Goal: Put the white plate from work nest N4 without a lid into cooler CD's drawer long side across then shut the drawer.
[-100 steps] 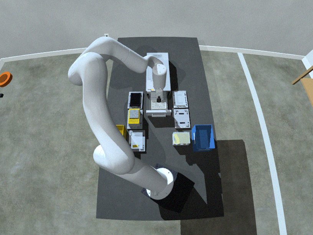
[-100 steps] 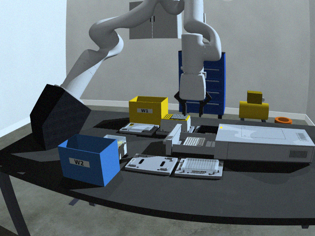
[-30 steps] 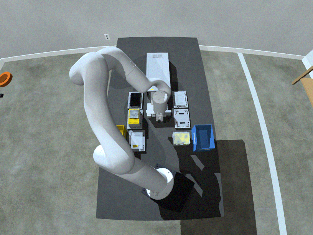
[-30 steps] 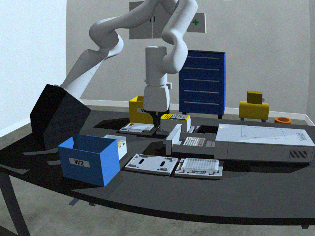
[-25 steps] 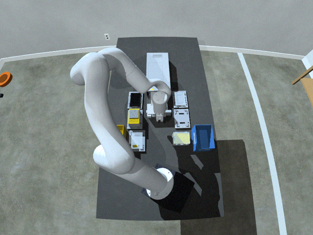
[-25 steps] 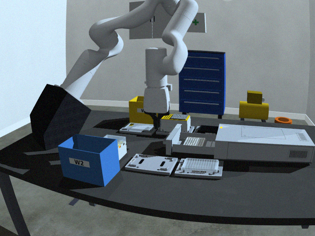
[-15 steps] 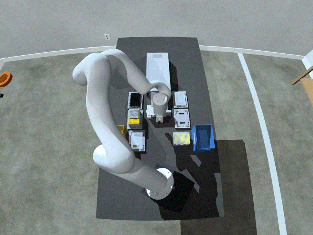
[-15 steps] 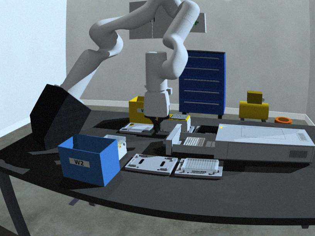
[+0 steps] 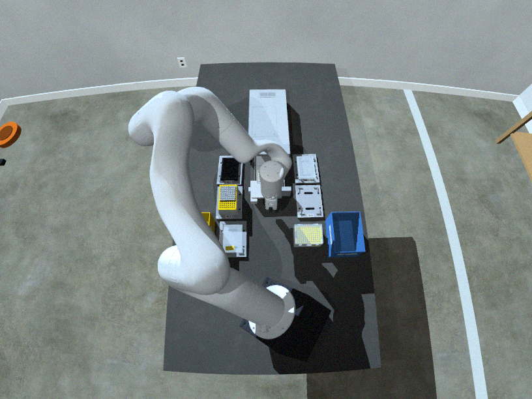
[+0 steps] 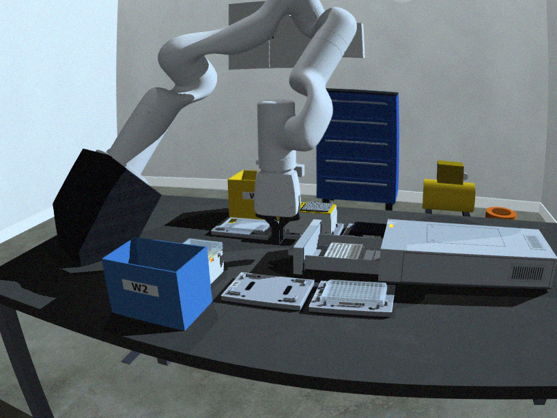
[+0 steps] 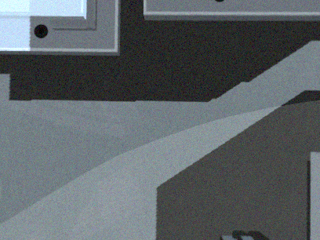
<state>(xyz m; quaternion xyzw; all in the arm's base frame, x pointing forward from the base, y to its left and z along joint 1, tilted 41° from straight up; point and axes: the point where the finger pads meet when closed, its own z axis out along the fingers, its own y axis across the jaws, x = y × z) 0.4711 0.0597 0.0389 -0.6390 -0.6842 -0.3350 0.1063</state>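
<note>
The cooler CD [image 9: 268, 115] [image 10: 463, 251] stands on the bench with its drawer [image 10: 307, 246] pulled out. A white well plate [image 10: 344, 250] lies flat in the drawer, and the cooler's lamp [image 10: 390, 225] is lit. In the overhead view my wrist hides the drawer and the plate. My gripper [image 9: 270, 207] [image 10: 278, 234] [image 11: 244, 236] is shut on nothing. It points straight down, low over the bench, just outside the drawer's front panel. An empty nest [image 9: 309, 201] [image 10: 269, 289] lies beside the drawer.
A clear plate on a nest [image 9: 307, 168] [image 10: 355, 292] sits beside the empty nest. Blue bin W2 [image 9: 343, 234] [image 10: 155, 287] and a yellow-tinted plate [image 9: 308, 234] are nearer the arm's base. Across the drawer are a black plate [image 9: 229, 168], a yellow box [image 9: 227, 197], a lidded plate [image 9: 231, 236] and yellow bin W1 [image 10: 240, 193].
</note>
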